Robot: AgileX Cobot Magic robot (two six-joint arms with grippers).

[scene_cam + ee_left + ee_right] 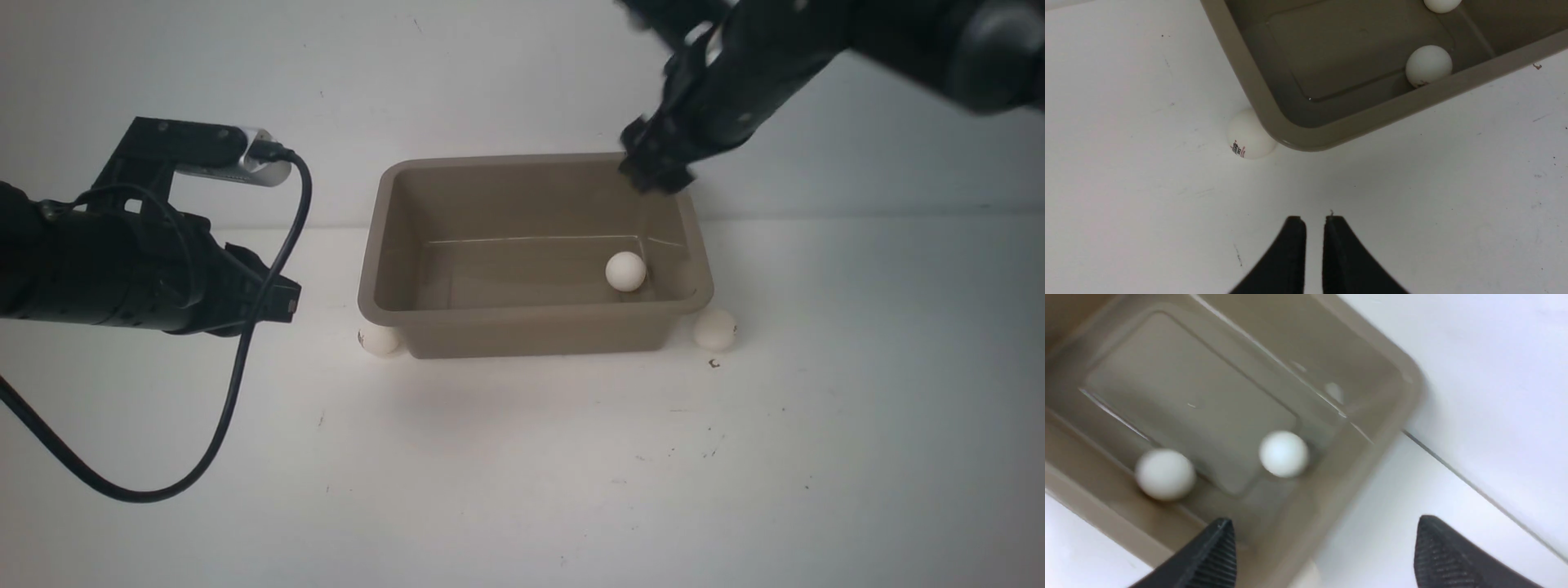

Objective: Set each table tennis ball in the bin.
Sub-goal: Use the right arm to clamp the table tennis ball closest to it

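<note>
The taupe bin stands mid-table. One white ball shows inside it near its right end. The right wrist view shows two balls on the bin's floor. Two more balls lie on the table against the bin's front corners, one on the left and one on the right. My right gripper hangs open and empty above the bin's far right rim. My left gripper is left of the bin, shut and empty. The left corner ball has a dark logo.
The white table meets a white back wall just behind the bin. A black cable loops from my left arm down over the table at the front left. Small dark specks mark the table in front of the bin.
</note>
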